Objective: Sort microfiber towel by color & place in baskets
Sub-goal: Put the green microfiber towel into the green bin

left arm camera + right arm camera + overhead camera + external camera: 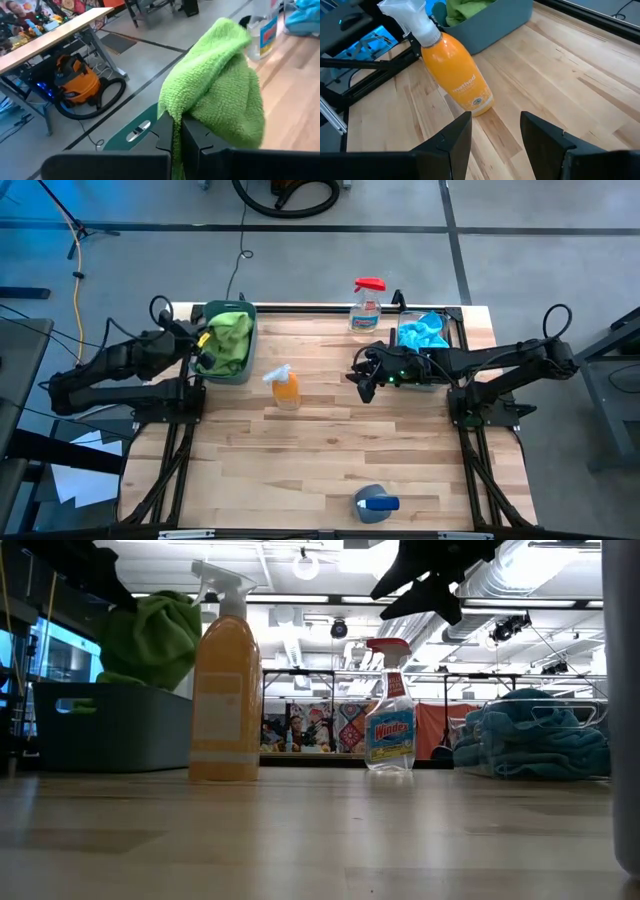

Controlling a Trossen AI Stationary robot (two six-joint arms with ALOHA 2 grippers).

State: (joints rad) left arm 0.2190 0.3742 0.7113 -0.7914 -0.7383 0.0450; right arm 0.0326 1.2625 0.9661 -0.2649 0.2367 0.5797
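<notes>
Green towel (220, 90) pinched in left claw (177, 131) above teal basket (240, 370).

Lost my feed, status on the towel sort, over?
Left gripper shut on green microfiber towel above teal tub. Right gripper open, empty. Orange spray bottle ahead of it.

Green towels (232, 337) heaped in teal basket (243, 370); blue towels (422, 332) in clear basket (398, 340).

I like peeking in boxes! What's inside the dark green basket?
Green towels are piled inside the dark green basket, heaped above its rim. The left fingers pinch one. Anything underneath the pile is hidden.
</notes>
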